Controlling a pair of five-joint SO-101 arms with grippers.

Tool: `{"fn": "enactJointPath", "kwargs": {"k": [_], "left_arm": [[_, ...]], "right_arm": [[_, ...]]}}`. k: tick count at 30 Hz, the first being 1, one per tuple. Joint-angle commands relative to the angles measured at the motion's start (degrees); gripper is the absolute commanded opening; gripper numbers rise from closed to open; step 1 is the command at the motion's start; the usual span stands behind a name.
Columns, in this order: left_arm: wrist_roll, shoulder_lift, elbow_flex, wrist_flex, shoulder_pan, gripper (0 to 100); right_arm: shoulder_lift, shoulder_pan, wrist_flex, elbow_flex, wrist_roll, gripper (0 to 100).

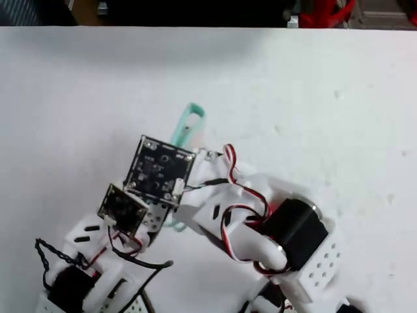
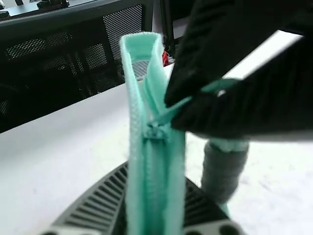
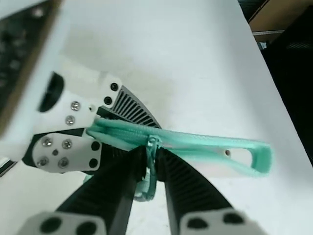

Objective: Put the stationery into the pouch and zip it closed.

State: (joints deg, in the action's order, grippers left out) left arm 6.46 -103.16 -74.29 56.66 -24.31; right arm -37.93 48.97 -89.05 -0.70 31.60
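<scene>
A mint-green pouch [image 1: 189, 121] lies on the white table, mostly hidden under both wrists, with its loop end sticking out toward the far side. My left gripper [image 2: 152, 208] is shut on the pouch's [image 2: 142, 83] zippered edge, which rises between its jaws. My right gripper [image 3: 149, 164] is shut on the zipper pull [image 3: 152, 174], just below the slider [image 3: 153, 142]. In the left wrist view, the right gripper's black fingers [image 2: 234, 103] pinch the pull beside the slider [image 2: 155, 131]. The white left gripper [image 3: 90, 137] grips the pouch's [image 3: 210, 147] end.
The white table [image 1: 313, 85] stretches wide around the arms; its far edge meets a dark background. The left arm [image 1: 85, 261] comes in from the near left, the right arm [image 1: 290, 238] from the near right. A blurred grey cylindrical shape [image 2: 222, 169] stands beyond the pouch.
</scene>
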Motion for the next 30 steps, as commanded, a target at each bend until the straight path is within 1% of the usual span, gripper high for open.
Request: {"fn": "enactJointPath", "kwargs": {"k": [1,4,7,10,20,30], "left_arm": [[0.5,0.7,0.4,1.0,-0.8,2],[0.5,0.7,0.4,1.0,-0.8,2],[0.5,0.7,0.4,1.0,-0.8,2],[0.5,0.7,0.4,1.1,-0.8,2],[0.5,0.6,0.6,1.8,-0.8,2],[0.6,0.6,0.4,1.8,-1.2,2]], "right_arm": [[-1.5,-4.0,1.5,-1.3,-0.3,1.8],[-1.3,-6.2,1.5,-1.1,-0.3,1.8],[-1.3,-6.5,1.6,-1.1,-0.3,1.8],[-1.2,-8.2,4.2,-1.1,-0.3,1.8],[4.4,-17.5,17.0,2.8,-0.5,1.8],[5.3,-24.2,20.6,3.0,-0.8,1.8]]}}
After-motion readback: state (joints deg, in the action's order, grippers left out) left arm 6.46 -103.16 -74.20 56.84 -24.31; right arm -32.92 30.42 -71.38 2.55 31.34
